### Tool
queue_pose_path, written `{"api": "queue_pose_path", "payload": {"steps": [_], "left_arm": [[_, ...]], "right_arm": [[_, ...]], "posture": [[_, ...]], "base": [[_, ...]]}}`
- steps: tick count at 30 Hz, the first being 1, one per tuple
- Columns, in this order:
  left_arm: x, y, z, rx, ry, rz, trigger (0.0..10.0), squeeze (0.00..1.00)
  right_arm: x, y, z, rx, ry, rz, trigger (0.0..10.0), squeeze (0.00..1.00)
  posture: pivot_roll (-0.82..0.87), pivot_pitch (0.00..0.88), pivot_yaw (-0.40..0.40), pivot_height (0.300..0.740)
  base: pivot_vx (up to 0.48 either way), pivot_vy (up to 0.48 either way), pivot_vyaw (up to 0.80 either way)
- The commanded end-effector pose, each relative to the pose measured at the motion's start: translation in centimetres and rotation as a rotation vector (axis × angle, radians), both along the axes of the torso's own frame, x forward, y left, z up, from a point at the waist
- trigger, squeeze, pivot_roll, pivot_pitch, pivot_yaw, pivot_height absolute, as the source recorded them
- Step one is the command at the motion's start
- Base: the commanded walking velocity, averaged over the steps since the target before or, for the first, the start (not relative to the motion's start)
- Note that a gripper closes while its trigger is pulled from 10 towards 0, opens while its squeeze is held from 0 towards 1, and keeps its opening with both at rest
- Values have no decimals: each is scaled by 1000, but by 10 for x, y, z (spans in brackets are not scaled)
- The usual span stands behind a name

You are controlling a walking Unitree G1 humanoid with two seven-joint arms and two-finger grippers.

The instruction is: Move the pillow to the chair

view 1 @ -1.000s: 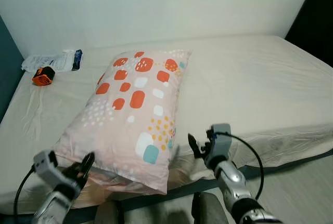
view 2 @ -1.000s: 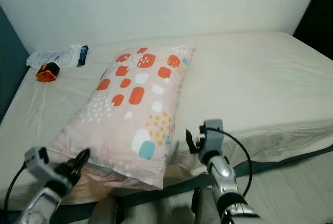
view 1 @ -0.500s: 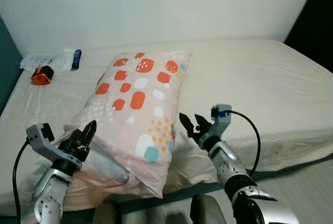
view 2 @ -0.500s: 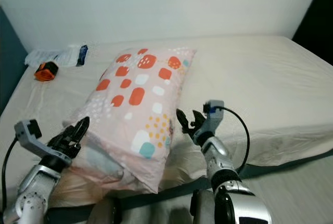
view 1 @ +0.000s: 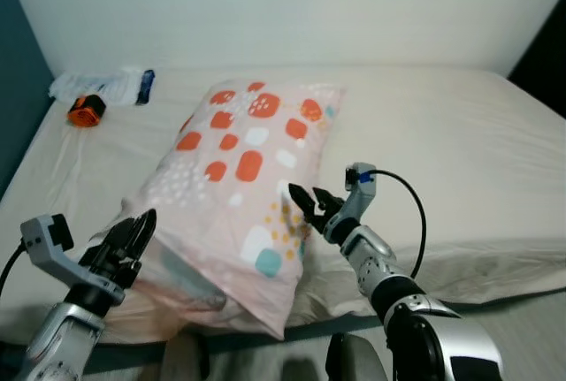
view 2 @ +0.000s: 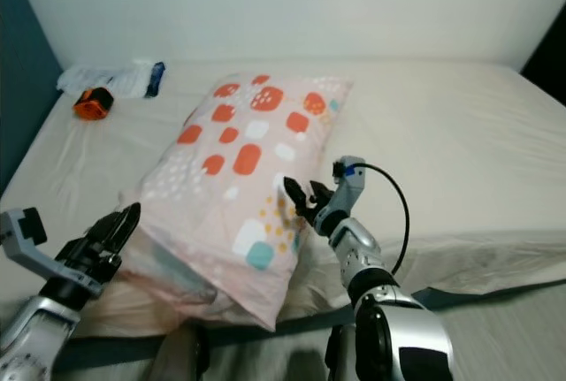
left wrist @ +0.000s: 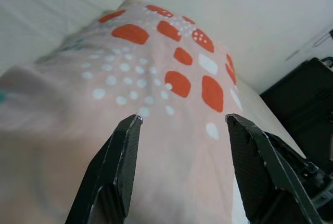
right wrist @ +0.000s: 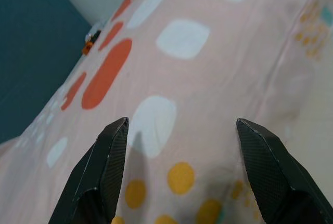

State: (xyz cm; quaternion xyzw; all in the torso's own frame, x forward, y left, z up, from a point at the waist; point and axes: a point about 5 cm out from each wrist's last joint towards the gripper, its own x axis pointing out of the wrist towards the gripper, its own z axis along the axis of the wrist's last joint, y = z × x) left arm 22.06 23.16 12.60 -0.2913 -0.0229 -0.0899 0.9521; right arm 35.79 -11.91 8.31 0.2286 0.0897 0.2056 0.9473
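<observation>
Left gripper (view 1: pixel 134 232) at pillow's (view 1: pixel 239 178) near left corner, fingers spread wide. Right gripper (view 1: pixel 309 201) at its right edge, fingers wide too. Pillow lies on bed (view 1: pixel 442 133), diagonal. Far left by wall: orange object (view 1: pixel 85 111), white packet (view 1: pixel 102 87).

One pink pillow with orange, white and teal patches (view 1: pixel 243 182), one cream-sheeted bed (view 1: pixel 460 142), one small orange object (view 1: pixel 85 112), one white plastic packet (view 1: pixel 102 86), two black-fingered grippers.
</observation>
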Motion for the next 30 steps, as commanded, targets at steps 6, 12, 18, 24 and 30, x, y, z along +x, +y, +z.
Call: {"api": "queue_pose_path", "payload": {"steps": [6, 12, 18, 24, 30], "left_arm": [[-12, 1, 7, 15, 21, -26, 10000, 0], [-18, 0, 11, 19, 30, -28, 10000, 0], [-23, -2, 16, 16, 36, -47, 10000, 0], [-24, -5, 19, 35, 35, -84, 10000, 0], [-17, -31, 26, 223, -26, -225, 10000, 0]], "right_arm": [[1, 2, -3, -19, 48, -13, 10000, 0], [4, -8, -7, -132, 132, -130, 10000, 0], [2, -23, -12, -138, 181, -240, 10000, 0], [1, -36, -15, -112, 205, -330, 10000, 0], [6, -22, -7, -99, 172, -271, 10000, 0]], "posture": [[356, 161, -106, 561], [372, 167, -100, 561], [387, 176, -99, 561], [387, 185, -97, 561], [392, 165, -100, 561]], "base": [[0, 0, 0], [0, 0, 0], [0, 0, 0], [0, 0, 0], [0, 0, 0]]}}
